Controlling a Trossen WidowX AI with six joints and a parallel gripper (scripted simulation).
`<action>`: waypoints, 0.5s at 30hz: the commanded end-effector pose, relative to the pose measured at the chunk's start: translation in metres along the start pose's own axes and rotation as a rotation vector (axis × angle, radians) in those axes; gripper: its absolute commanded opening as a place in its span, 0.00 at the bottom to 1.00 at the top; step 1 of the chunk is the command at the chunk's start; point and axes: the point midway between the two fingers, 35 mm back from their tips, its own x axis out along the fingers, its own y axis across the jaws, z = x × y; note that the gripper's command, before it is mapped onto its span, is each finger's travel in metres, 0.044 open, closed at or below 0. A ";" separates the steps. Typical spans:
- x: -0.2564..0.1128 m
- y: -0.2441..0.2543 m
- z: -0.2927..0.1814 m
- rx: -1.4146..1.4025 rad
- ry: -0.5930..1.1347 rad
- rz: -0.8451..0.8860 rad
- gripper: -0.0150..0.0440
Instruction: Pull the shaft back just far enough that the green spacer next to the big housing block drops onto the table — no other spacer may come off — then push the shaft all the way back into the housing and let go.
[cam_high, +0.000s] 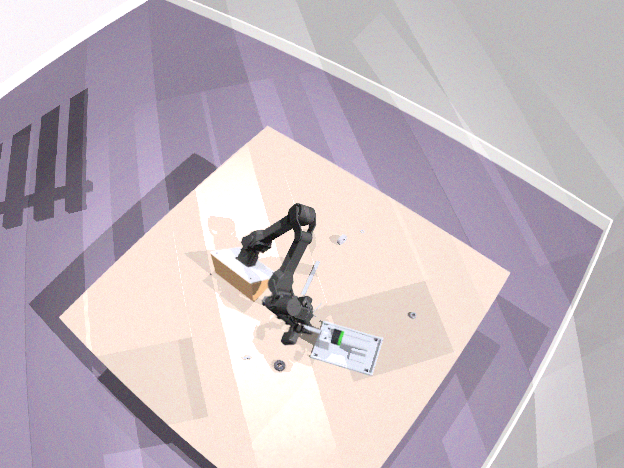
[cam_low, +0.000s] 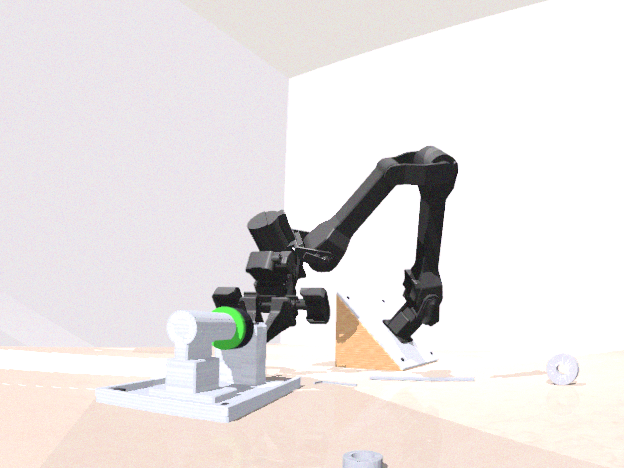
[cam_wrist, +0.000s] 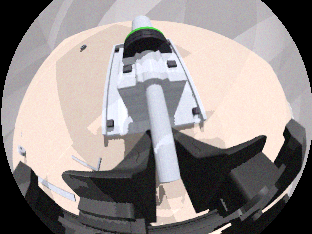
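My gripper (cam_high: 305, 328) (cam_wrist: 158, 132) is shut on the pale grey shaft (cam_wrist: 159, 112) (cam_high: 312, 329), near its rear end. The shaft runs through the upright support block (cam_wrist: 150, 75) (cam_low: 250, 362). The green spacer (cam_high: 340, 337) (cam_low: 240, 328) (cam_wrist: 145, 28) stays up in line with the shaft, against the round pale housing (cam_low: 214, 327) (cam_wrist: 141, 21). Black spacer material (cam_high: 335, 336) (cam_low: 247, 329) (cam_wrist: 145, 42) sits between the green spacer and the support block; how many pieces is unclear. The shaft inside the spacers and housing is hidden.
The base plate (cam_high: 342, 366) (cam_low: 161, 409) carries the assembly. A dark ring (cam_high: 279, 365) lies beside it, a small ring (cam_high: 411, 314) beyond it. A thin pale bar (cam_high: 310, 278) (cam_low: 422, 378) and a pale ring (cam_low: 562, 369) are nearby. The arm stands on a wooden wedge (cam_high: 234, 278) (cam_low: 352, 347).
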 end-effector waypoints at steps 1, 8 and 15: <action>-0.001 0.001 0.000 -0.004 0.000 0.001 0.25; -0.001 0.001 -0.001 -0.004 0.000 0.001 0.25; -0.002 0.001 -0.002 -0.004 0.000 0.001 0.25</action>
